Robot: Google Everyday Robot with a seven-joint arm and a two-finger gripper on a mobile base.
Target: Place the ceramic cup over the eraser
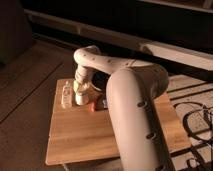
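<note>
My gripper (80, 90) hangs from the pale arm over the far left part of the wooden table (85, 135). It is open just above the ceramic cup (80, 97), a small white mug that stands upright at the table surface or just above it. A small orange-red block (92, 106), probably the eraser, lies just right of the cup and apart from it. My arm hides the cup's handle.
A pale bottle-like object (65, 94) lies left of the cup near the table's left edge. A dark round bowl (102, 81) sits behind the gripper. A dark small item (103, 102) lies beside the orange block. My arm's thick link (132, 115) covers the table's right half.
</note>
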